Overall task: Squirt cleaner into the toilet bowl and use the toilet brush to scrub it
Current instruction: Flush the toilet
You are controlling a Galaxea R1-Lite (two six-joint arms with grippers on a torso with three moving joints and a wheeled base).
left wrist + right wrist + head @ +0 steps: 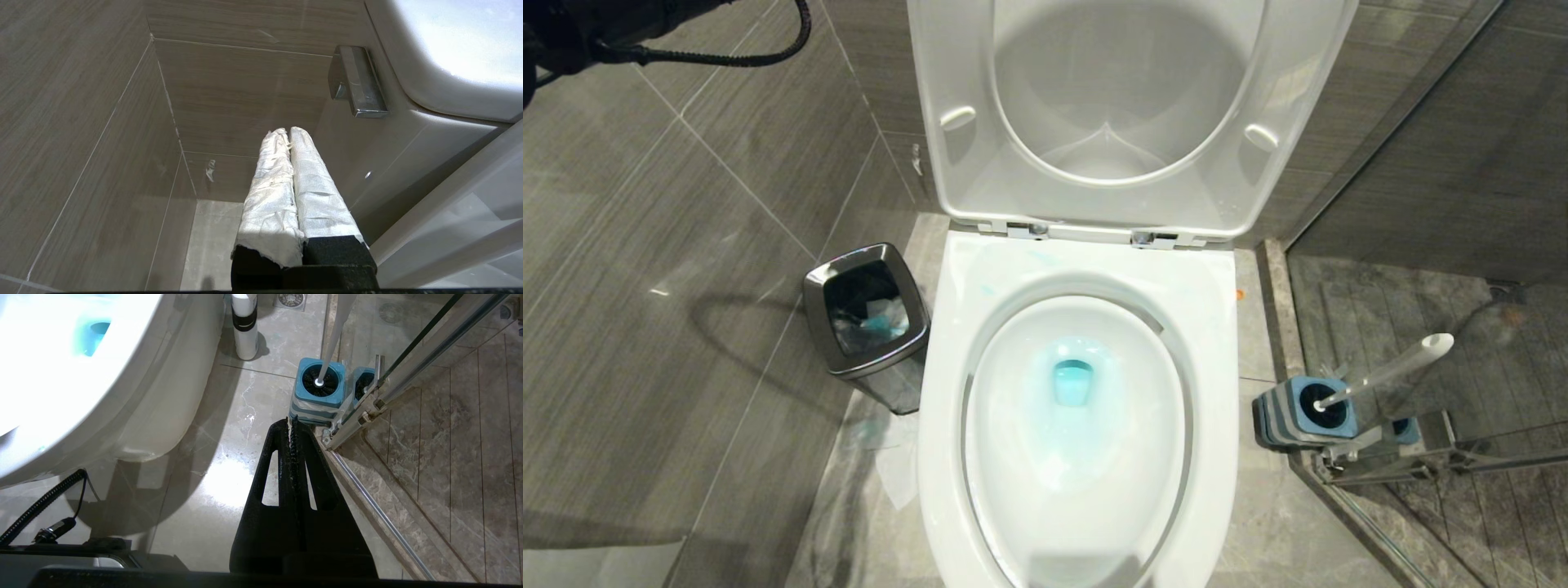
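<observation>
Left gripper [289,132]: 2 fingers [269,196] wrapped in white tape, pressed together, nothing between. Chrome flush lever [359,81] on white tank [408,134], near fingertips. Grey-brown tiled wall [229,102] behind; floor strip [210,241] below.

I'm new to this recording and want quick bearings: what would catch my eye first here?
The turquoise cleaner pooled at the bottom of the white toilet bowl, whose seat and lid are raised, stands out most. To its right, the toilet brush leans in its blue-topped holder by the glass shower partition. A small steel bin stands on the floor to the bowl's left.
</observation>
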